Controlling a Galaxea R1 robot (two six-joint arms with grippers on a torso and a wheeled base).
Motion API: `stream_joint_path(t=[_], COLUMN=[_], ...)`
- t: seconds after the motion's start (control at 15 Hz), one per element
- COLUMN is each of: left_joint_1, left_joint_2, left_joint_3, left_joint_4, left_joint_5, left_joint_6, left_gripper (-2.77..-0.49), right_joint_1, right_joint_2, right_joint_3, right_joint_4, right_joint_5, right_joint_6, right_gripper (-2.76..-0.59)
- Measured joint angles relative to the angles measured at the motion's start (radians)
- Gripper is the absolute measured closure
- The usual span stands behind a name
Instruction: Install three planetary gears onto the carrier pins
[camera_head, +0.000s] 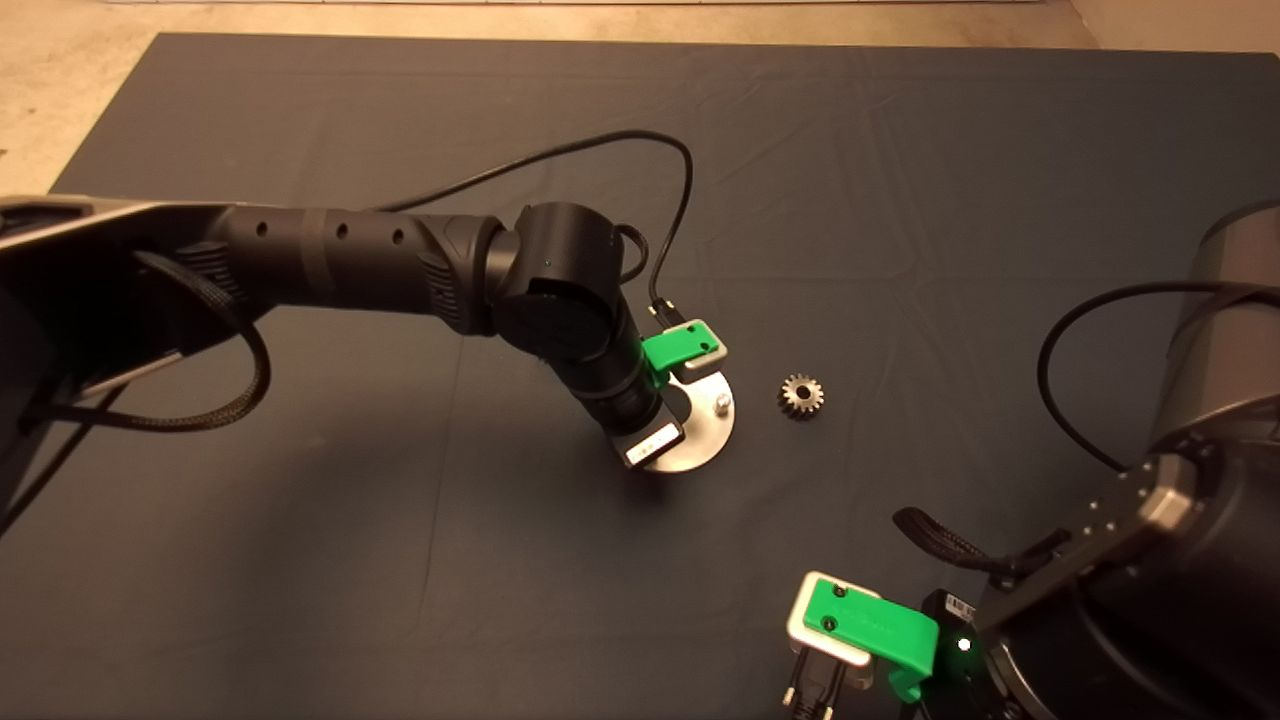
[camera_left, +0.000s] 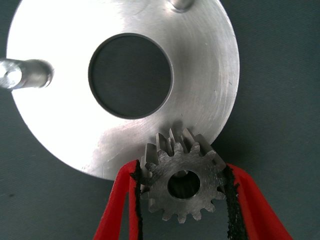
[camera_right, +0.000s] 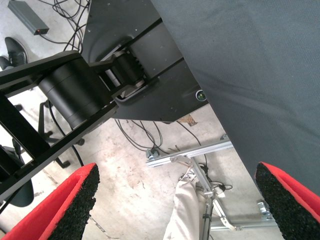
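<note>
My left gripper (camera_head: 672, 398) hangs over the shiny silver disc (camera_head: 708, 442) at the mat's middle, and its wrist hides most of the disc in the head view. In the left wrist view the left gripper (camera_left: 181, 171) is shut on a small grey planetary gear (camera_left: 184, 184), held flat at the rim of the disc (camera_left: 60, 125). Metal shows through the gear's hole; I cannot tell if it is a pin. Two bare carrier pins (camera_left: 25, 74) (camera_left: 181, 4) stand on the disc. A second gear (camera_head: 801, 396) lies on the mat right of the disc. A third gear is out of view.
My right gripper (camera_head: 840, 640) is parked at the lower right edge, open in the right wrist view (camera_right: 180, 200), looking past the mat's edge at the floor, cables, a metal frame and a person's leg (camera_right: 182, 215). A black cable (camera_head: 640, 150) loops above the left wrist.
</note>
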Motion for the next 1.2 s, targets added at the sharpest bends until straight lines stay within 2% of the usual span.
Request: stream_joint_path(t=[0.47,0.8,1.07,1.2], left_joint_1=[0.005,0.005,0.005,0.005], left_joint_2=[-0.003,-0.003,-0.003,-0.003], left_joint_3=[0.001,0.001,0.001,0.001], left_joint_4=[-0.001,-0.001,-0.001,-0.002], left_joint_5=[-0.017,-0.017,-0.017,-0.017], left_joint_6=[0.0,0.0,0.001,0.001], left_gripper=[-0.76,-0.76,-0.82,-0.92], right_joint_1=[0.0,0.0,0.0,0.0], right_joint_2=[-0.006,-0.011,-0.011,-0.011], right_joint_3=[0.0,0.0,0.0,0.0], right_joint_4=[0.0,0.0,0.0,0.0], right_joint_5=[0.0,0.0,0.0,0.0], right_joint_6=[0.0,0.0,0.0,0.0], right_gripper=[-2.33,-2.33,-2.33,-2.33])
